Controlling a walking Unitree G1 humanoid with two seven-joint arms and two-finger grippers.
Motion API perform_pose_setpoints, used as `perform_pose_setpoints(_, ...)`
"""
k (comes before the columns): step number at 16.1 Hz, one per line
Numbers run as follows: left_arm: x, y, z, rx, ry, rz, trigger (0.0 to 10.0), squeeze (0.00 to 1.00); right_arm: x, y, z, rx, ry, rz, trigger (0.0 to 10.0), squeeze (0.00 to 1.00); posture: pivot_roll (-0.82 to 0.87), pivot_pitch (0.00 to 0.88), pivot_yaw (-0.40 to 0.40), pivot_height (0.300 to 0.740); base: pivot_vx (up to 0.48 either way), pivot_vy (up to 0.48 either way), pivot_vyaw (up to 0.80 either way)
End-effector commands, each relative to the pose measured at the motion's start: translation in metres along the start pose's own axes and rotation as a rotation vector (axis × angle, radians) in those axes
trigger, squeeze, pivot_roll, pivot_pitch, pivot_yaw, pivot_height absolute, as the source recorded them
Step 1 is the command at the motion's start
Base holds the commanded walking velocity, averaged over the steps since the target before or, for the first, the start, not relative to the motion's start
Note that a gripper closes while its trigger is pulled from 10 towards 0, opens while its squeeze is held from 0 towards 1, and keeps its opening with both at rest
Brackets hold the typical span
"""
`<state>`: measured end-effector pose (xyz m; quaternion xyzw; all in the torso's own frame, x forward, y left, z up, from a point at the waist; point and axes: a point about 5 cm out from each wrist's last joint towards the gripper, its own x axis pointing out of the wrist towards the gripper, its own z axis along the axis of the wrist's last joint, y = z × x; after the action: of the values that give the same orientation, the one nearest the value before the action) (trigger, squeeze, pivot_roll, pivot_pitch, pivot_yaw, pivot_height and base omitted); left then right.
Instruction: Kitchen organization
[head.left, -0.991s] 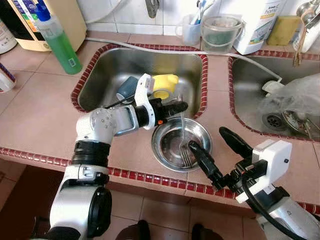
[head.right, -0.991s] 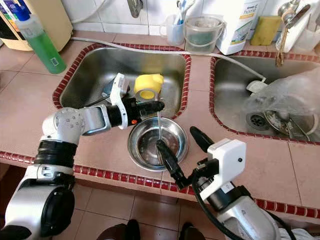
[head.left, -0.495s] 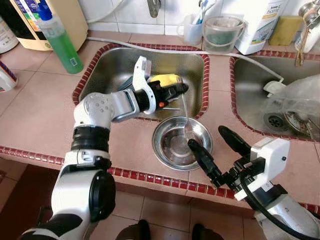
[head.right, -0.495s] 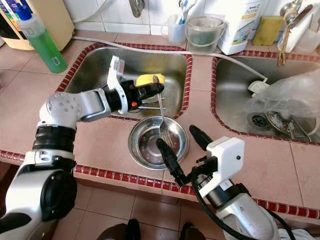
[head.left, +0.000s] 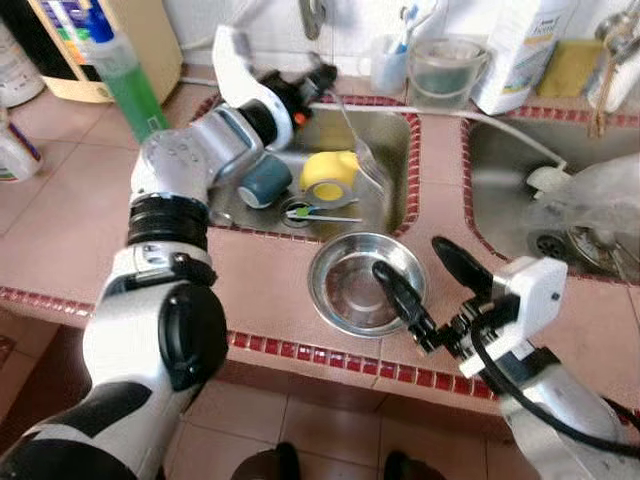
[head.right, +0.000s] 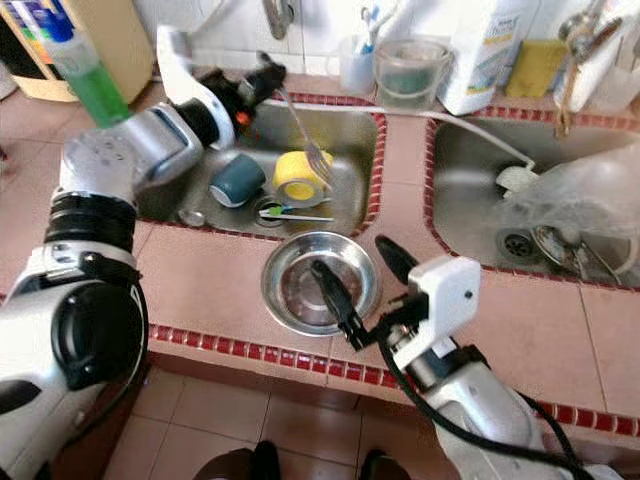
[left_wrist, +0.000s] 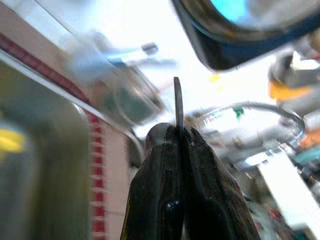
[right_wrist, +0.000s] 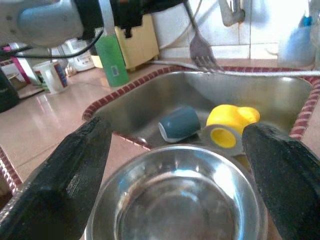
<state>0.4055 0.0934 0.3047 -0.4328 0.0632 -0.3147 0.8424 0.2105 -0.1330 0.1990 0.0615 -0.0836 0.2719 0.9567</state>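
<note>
My left gripper (head.left: 322, 75) is raised over the back edge of the left sink (head.left: 395, 130), shut on the handle of a metal fork (head.left: 355, 135). The fork hangs tines down over the sink. In the left wrist view the thin fork handle (left_wrist: 177, 100) is pinched between the closed fingers. A steel bowl (head.left: 345, 300) sits on the tiled counter in front of the sink. My right gripper (head.left: 410, 258) stands open at the bowl's near right rim, nothing between its fingers (right_wrist: 65, 180). A blue-grey cup (head.left: 264, 180) and a yellow cup (head.left: 330, 175) lie in the sink.
A green soap bottle (head.left: 120, 70) stands back left. A clear jug (head.left: 440, 65), a cup of toothbrushes (head.left: 390, 55), a white bottle (head.left: 520, 45) and a yellow sponge (head.left: 565, 60) line the back. The right sink (head.left: 500, 190) holds a plastic bag (head.left: 600, 190). The counter's red-tiled edge (head.left: 300, 350) is near.
My left gripper has carried the fork up out of the bowl and back over the sink toward the tap. The right gripper stays open beside the bowl.
</note>
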Motion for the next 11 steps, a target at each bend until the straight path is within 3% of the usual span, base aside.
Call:
perform_pose_setpoints(1,-0.002,0.011,0.006,0.031,-0.052,0.085,10.0,0.0,0.003,-0.001,0.002,0.006,-0.022,-0.01,10.0,0.0,-0.06,0.112,0.067,0.74,0.0,0.0,0.0)
perform_pose_setpoints(3,-0.006,0.028,0.014,0.1,-0.15,0.214,10.0,0.0,0.007,-0.005,0.004,0.016,-0.043,-0.021,10.0,0.0,-0.06,0.098,0.061,0.74,0.0,0.0,0.0)
perform_pose_setpoints(7,-0.016,0.055,0.014,0.29,-0.221,0.371,10.0,0.0,0.011,-0.005,0.01,0.028,-0.074,-0.028,10.0,0.0,-0.07,0.089,0.053,0.74,0.0,0.0,0.0)
perform_pose_setpoints(8,-0.018,0.061,0.011,0.253,-0.241,0.374,10.0,0.0,0.011,-0.002,0.013,0.037,-0.082,-0.026,10.0,0.0,-0.09,0.099,0.053,0.74,0.0,0.0,0.0)
perform_pose_setpoints(11,-0.017,0.07,-0.005,0.279,-0.205,0.385,10.0,0.0,0.002,0.004,0.017,0.074,-0.078,-0.048,10.0,0.0,-0.12,0.129,0.064,0.74,0.0,0.0,0.0)
